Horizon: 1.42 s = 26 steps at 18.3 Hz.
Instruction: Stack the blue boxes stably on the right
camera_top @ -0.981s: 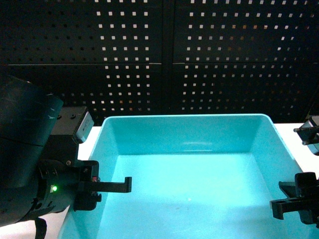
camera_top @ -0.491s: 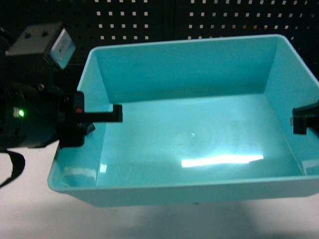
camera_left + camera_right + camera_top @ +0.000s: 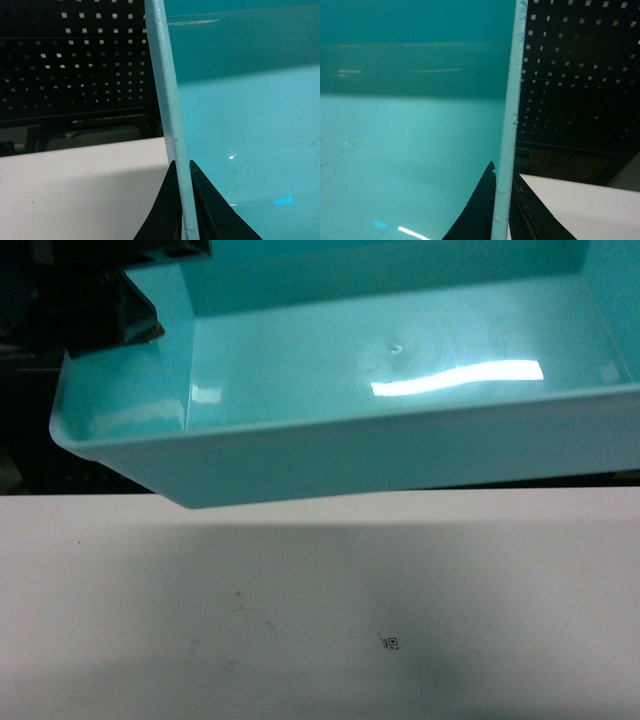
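The turquoise tub [image 3: 380,430] fills the upper half of the head view, held in the air above the white table [image 3: 300,620] and tilted so its open inside faces the camera. A bright bar of reflected light lies across its floor, and its shadow falls on the table just below its near wall. A small dark printed mark [image 3: 391,642] sits on the table, well apart from the tub. At the upper left, part of the left gripper [image 3: 125,315] shows as a dark block at the tub's left wall; the right gripper is out of this view.

In the left wrist view, the tub's pale rolled rim [image 3: 170,115] runs up the middle of the picture, with the turquoise inside to its right. The left gripper's two black fingers [image 3: 165,210] are closed on that wall, one on each side. Beyond it lie the white table and a black pegboard [image 3: 75,60].

In the right wrist view, the opposite rim [image 3: 512,110] stands nearly upright, the tub's inside on the left. The right gripper [image 3: 504,210] pinches this wall between its two dark fingers. Pegboard and a corner of the table show to the right.
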Tool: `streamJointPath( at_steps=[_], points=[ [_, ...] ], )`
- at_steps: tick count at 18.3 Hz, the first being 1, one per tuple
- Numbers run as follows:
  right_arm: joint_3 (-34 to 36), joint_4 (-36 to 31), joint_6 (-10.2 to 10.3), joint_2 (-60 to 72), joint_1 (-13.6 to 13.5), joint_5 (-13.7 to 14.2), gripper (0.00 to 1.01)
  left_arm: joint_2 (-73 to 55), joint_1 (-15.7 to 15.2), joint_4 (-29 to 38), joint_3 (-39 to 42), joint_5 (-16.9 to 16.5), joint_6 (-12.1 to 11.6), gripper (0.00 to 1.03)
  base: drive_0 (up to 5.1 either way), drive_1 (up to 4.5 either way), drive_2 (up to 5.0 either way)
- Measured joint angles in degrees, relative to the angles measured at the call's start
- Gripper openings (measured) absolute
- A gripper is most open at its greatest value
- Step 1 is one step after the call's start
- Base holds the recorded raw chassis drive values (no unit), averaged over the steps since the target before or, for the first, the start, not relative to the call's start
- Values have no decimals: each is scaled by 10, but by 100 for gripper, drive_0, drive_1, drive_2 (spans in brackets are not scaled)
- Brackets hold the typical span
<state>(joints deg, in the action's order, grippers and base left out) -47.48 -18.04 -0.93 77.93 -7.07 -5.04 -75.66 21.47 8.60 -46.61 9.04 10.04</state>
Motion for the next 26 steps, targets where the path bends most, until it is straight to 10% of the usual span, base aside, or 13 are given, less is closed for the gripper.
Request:
streamJointPath(
  at_steps=[26],
  points=[
    [-5, -10, -4, -20, 3, -6, 7, 12, -2, 19, 3, 0, -2, 2, -85, -85, -85]
  ],
)
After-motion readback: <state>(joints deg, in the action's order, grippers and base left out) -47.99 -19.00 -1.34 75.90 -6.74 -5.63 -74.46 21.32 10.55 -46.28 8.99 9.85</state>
